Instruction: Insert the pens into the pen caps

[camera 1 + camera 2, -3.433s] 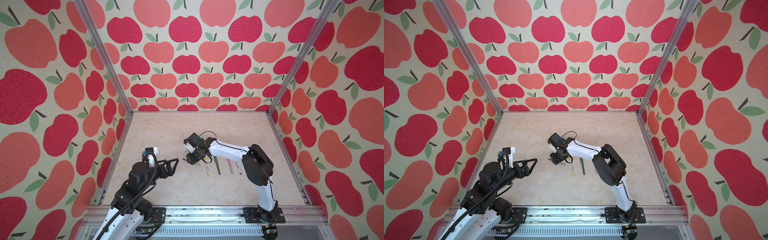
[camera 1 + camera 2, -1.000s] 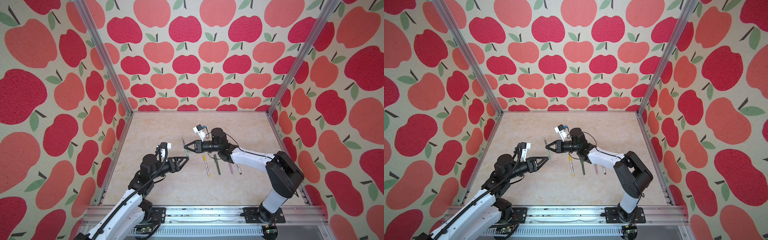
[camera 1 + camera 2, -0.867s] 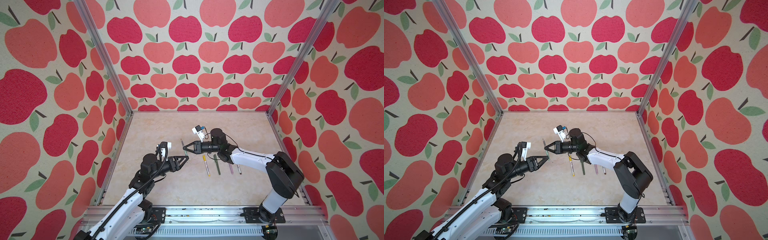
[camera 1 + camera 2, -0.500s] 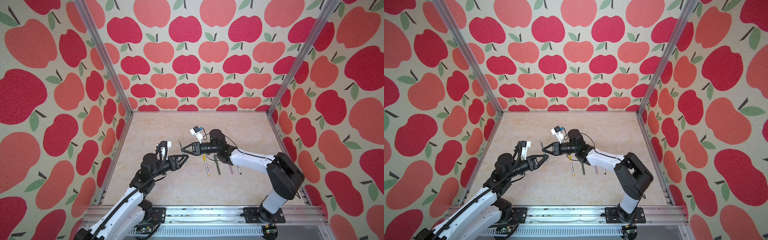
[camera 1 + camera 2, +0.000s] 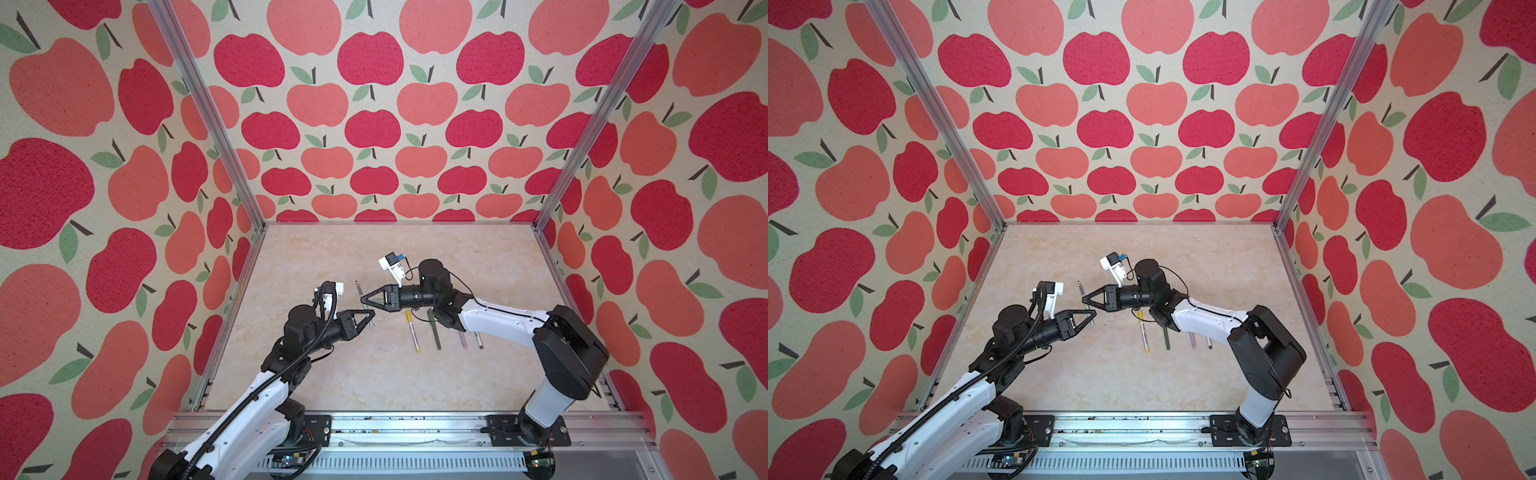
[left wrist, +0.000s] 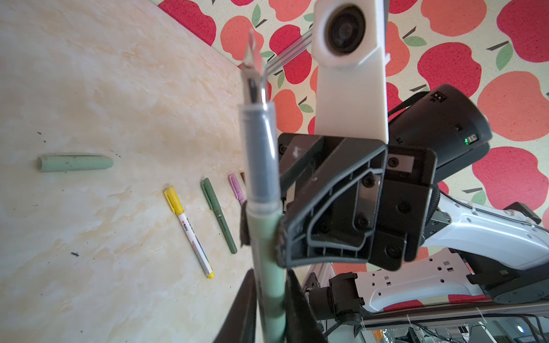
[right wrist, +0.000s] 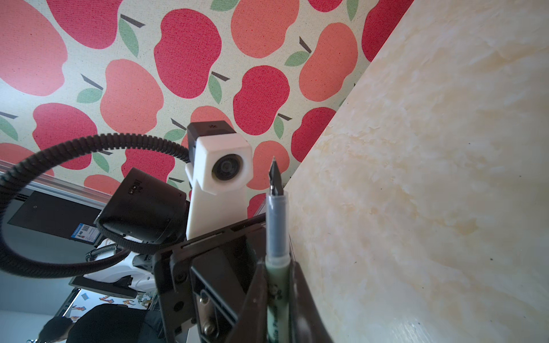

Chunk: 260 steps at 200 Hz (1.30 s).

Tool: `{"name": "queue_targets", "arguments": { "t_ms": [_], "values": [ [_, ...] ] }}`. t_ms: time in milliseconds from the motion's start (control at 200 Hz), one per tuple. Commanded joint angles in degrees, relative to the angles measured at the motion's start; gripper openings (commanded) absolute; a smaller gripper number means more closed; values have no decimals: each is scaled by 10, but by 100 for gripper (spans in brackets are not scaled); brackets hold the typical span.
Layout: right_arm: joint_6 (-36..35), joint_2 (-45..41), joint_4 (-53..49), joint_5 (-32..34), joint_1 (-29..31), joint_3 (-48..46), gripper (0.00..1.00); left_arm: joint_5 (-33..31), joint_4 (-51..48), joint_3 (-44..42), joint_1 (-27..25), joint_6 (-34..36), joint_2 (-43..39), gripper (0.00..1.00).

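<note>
The left gripper [image 5: 371, 312] had come closer since a second before. Its two fingers were wide apart then, and now they had shut. It was clamped on the tail end of the slim pale green pen [image 5: 358, 287] with a clear grey neck and a dark pointed tip. The right gripper [image 5: 362, 297] was clamped on the same pen a bit nearer the tip (so both held it at once). The pen was held about level in the air over the pale marble-look surface [image 5: 332, 374], with its tip towards the back wall.

Its short pale green plastic cap [image 6: 75, 162] lay flat on the surface, well apart from the pen, and nothing held it. Near it lay a row of pens with caps on: a white pen with a yellow cap [image 6: 190, 231], a dark green pen [image 6: 219, 219] and a pink pen [image 6: 236, 190].

This looked like a hand-over from one gripper to the other. To do it well, I think the right gripper should let go only once the left one holds tight, and open slowly so the pen stays straight. Then the cap should line up with the tip and go straight on, with no knock to the point.

The pale green pen had small dark letters on its side, too blurred to read. The white pen had red and dark print, also too small.
</note>
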Motion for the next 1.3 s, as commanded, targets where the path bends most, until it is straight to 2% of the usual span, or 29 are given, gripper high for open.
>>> {"name": "queue_targets", "arguments": {
  "t_ms": [0,90,180,285,440,560,650,780,880,1026,1296],
  "values": [
    [-2,-22,7,-6,3,-2,1,-1,2,17,4,10,1,10],
    [-16,-29,-8,-1,2,-3,1,-19,-25,24,4,17,-2,3],
    [-35,-38,-30,5,3,-1,3,-38,-48,27,5,26,-10,1],
    [-63,-45,-74,12,3,8,13,-41,-66,31,7,34,-16,0],
    [-111,-69,-151,42,-4,20,34,-37,-125,47,9,52,-26,0],
    [-163,-92,-236,78,-15,33,39,-58,-222,71,12,77,-40,0],
    [-230,-92,-356,131,-18,69,40,-77,-298,89,15,97,-46,0],
    [-358,-34,-561,217,-20,169,43,-90,-353,89,19,100,-59,0],
    [-445,29,-654,264,-21,236,44,-94,-367,75,21,88,-70,0],
    [-517,113,-719,318,-21,316,45,-89,-366,45,22,61,-90,0],
    [-576,245,-764,390,-7,444,48,-97,-375,7,23,32,-146,0]
  ]
}}
